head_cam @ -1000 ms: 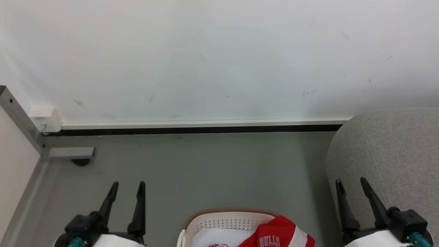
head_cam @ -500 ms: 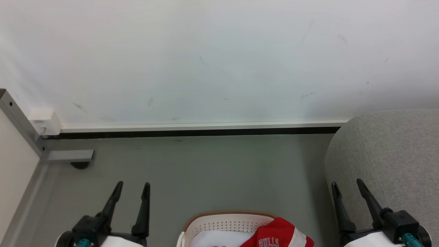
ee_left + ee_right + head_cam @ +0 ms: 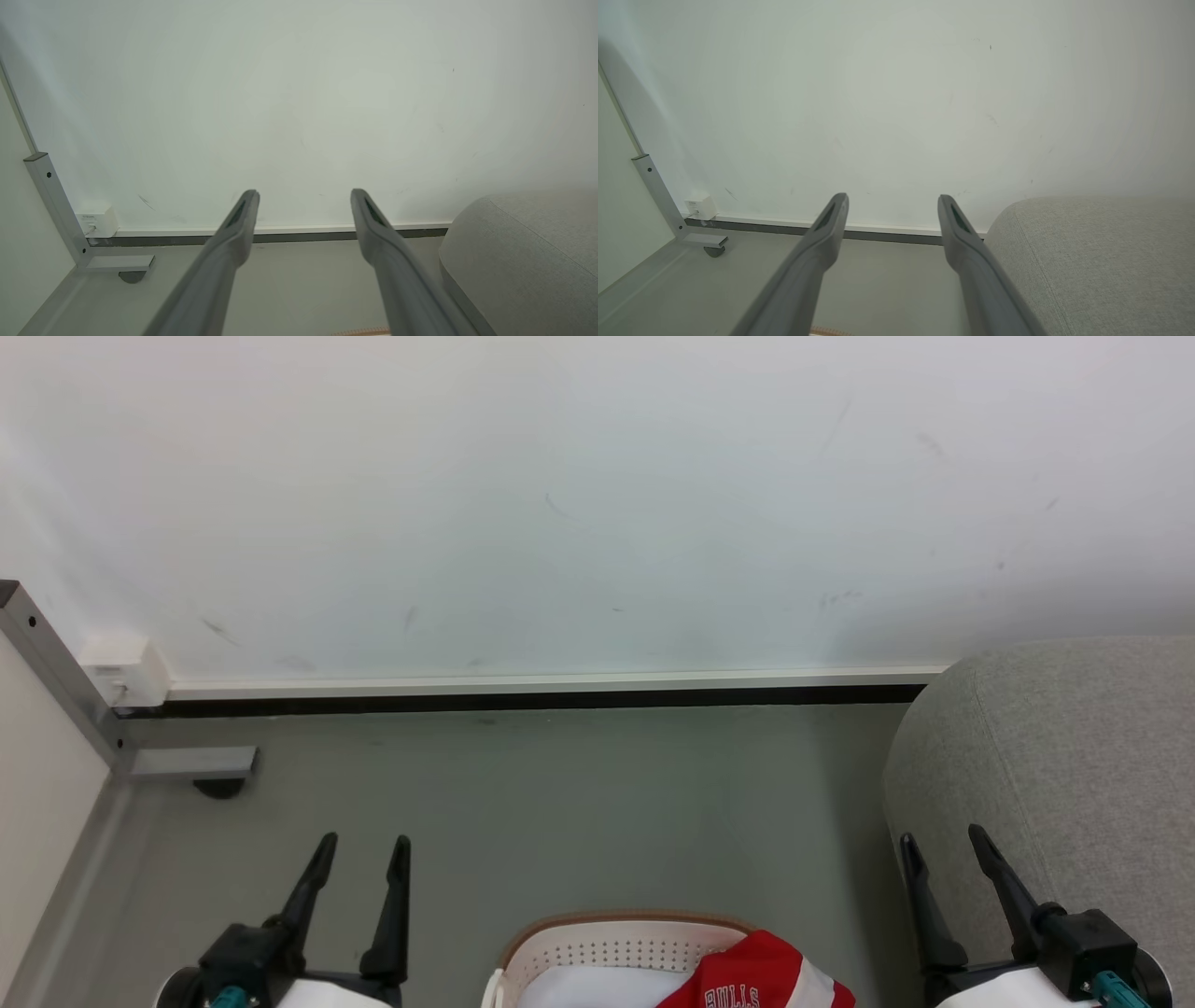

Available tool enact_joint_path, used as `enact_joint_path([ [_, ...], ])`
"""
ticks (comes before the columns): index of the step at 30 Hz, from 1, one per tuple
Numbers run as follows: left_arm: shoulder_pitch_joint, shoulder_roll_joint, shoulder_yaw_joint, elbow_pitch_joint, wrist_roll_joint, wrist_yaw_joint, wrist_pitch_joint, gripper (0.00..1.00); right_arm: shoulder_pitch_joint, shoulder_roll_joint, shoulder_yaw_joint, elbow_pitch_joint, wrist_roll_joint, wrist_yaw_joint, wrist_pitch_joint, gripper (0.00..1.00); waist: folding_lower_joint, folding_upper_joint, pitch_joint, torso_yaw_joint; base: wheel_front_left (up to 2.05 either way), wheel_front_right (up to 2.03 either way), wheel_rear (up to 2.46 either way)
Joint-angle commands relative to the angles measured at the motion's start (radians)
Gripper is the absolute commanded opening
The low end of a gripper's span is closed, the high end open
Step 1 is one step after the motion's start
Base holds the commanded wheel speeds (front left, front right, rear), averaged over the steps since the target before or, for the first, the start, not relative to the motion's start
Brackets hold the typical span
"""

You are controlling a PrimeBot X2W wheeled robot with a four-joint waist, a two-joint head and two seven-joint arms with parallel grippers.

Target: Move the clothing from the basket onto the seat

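The cream-white basket (image 3: 597, 943) with a tan rim peeks in at the bottom middle of the head view. Red clothing (image 3: 761, 975) lettered "BULLS" drapes over its right rim, with something white lying inside beside it. The big grey seat (image 3: 1074, 756) fills the right side and also appears in the wrist views, seat (image 3: 523, 261) and seat (image 3: 1092, 261). My left gripper (image 3: 362, 845) stands open left of the basket, nothing between its fingers. My right gripper (image 3: 941, 838) is open too, in front of the seat's left flank. Both hover above the floor, fingers pointing at the wall.
A white wall with a dark skirting strip (image 3: 541, 695) closes the far side. A metal frame post with a foot (image 3: 187, 763) and a small white box (image 3: 121, 665) stand at the far left. Grey floor (image 3: 560, 803) lies between basket and wall.
The whole head view has shifted slightly downward over the second, so the camera moved. Both grippers have drifted a little inward in the picture and stayed open.
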Motion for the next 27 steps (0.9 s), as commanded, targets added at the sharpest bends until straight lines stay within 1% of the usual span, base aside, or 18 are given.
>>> enact_joint_path([
  [1,-0.001,0.003,0.001,0.0,-0.015,0.001,-0.001,1.0,-0.013,0.0,0.001,0.003,0.002,-0.002,-0.004,1.0,0.0,0.0,0.0,0.0,0.0,0.0,0.0],
  [16,0.001,0.002,-0.003,-0.02,-0.026,0.001,-0.001,1.0,-0.016,0.0,0.01,0.007,0.014,-0.002,-0.004,1.0,0.0,0.0,0.001,-0.011,0.0,0.0,0.0],
  [19,0.003,0.002,-0.001,-0.017,-0.032,0.001,-0.001,1.0,-0.018,-0.001,0.014,0.006,0.015,-0.002,-0.004,1.0,0.0,0.0,0.005,-0.023,0.0,0.0,0.0],
  [27,-0.021,0.011,-0.021,0.046,-0.044,0.001,-0.001,1.0,-0.02,-0.001,0.011,-0.001,0.025,-0.002,-0.003,1.0,0.0,0.0,0.034,-0.077,0.0,0.0,0.0],
])
